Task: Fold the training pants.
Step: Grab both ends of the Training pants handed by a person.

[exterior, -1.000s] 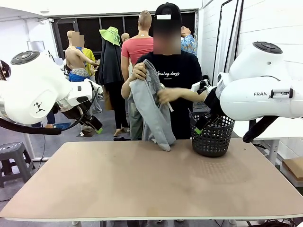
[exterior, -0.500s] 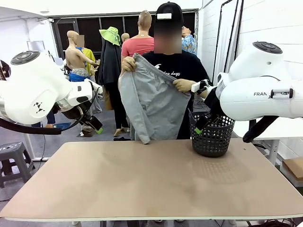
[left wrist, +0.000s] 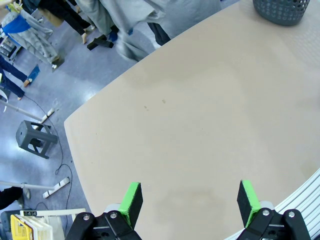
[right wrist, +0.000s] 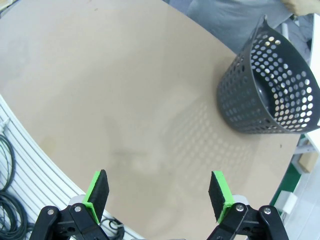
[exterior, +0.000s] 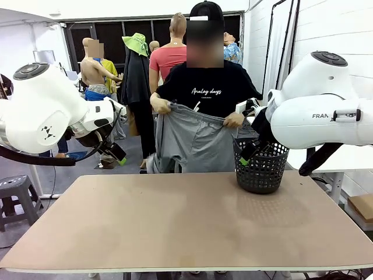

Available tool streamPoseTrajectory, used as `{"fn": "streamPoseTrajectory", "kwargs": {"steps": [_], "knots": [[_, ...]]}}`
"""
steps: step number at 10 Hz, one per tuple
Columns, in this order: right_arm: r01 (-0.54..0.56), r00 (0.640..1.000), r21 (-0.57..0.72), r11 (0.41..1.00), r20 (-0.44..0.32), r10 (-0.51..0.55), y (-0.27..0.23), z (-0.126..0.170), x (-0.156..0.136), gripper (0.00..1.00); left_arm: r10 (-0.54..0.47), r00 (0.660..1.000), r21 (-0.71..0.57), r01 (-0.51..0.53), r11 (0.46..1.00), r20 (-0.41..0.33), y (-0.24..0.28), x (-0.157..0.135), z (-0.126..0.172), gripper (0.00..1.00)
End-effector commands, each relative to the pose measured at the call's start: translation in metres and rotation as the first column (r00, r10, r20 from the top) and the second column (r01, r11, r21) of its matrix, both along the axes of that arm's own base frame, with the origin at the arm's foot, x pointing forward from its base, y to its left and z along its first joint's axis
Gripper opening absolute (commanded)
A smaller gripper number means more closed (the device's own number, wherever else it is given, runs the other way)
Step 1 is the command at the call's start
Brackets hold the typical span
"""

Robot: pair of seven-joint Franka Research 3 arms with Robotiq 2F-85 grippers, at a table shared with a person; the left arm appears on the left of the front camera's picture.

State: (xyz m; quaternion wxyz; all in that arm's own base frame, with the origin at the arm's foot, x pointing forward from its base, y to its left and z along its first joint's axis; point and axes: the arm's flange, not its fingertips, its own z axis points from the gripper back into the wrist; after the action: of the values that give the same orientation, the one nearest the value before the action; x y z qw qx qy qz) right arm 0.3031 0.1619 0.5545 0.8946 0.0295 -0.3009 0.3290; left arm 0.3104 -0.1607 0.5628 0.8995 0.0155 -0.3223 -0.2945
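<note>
Training pants (exterior: 195,140) hang crosswise beyond the table (exterior: 175,233), well apart from the left gripper (left wrist: 189,186) and right gripper (right wrist: 158,175), both wide open.

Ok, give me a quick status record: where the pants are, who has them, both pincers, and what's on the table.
training pants: off the table, hanging spread out beyond its far edge
held by: the person, one hand and the other hand on the waistband
left pincer: open, empty, raised over the table
right pincer: open, empty, raised over the table
table: holds an upright black mesh basket at its far right
fold: not started
</note>
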Motion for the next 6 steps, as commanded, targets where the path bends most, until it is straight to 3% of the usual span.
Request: {"fn": "streamPoseTrajectory", "kwargs": {"steps": [1, 6], "knots": [[-0.003, 1.000, 0.001, 1.000, 0.000, 0.003, 0.0005, -0.0023, 0.0001, 1.00, -0.004, 1.000, 0.003, 0.004, 1.000, 0.002, 0.0009, 0.0011, 0.0008, 1.00], [-0.003, 1.000, 0.001, 1.000, 0.000, 0.003, 0.0005, -0.0023, 0.0001, 1.00, -0.004, 1.000, 0.003, 0.004, 1.000, 0.002, 0.0009, 0.0011, 0.0008, 1.00]]}}
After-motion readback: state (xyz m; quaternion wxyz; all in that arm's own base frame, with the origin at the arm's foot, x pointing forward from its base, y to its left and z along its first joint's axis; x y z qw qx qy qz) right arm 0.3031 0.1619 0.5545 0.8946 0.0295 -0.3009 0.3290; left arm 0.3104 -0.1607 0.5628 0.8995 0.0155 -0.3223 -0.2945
